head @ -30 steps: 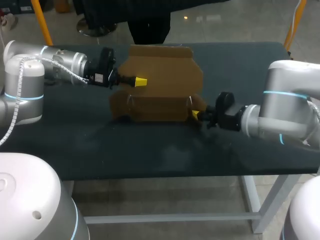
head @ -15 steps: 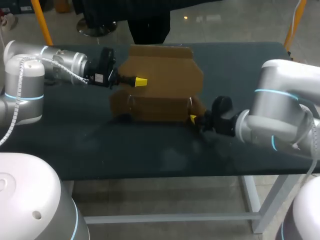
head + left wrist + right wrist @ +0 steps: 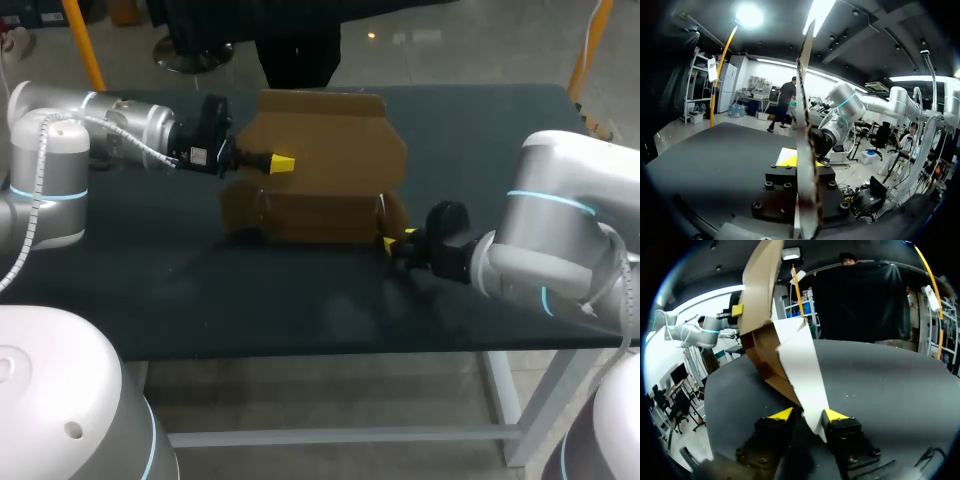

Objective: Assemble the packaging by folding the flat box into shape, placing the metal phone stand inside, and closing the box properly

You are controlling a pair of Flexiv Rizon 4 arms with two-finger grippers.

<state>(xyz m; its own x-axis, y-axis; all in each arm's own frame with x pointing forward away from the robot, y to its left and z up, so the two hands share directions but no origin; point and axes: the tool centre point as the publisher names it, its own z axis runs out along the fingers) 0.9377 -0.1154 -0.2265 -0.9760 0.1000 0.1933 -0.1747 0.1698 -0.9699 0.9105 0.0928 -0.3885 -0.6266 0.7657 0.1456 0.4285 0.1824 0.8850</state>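
Left gripper pinches our light, floppy brown cardboard box upper-centre; right gripper gapes around its white flap. We'd grip by creases.

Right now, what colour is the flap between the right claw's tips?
White flap, on a brown cardboard box. Shows best in the right wrist view.

Robotics lab. Left arm and right arm flank a dark table. Table sits on a plain metal frame.
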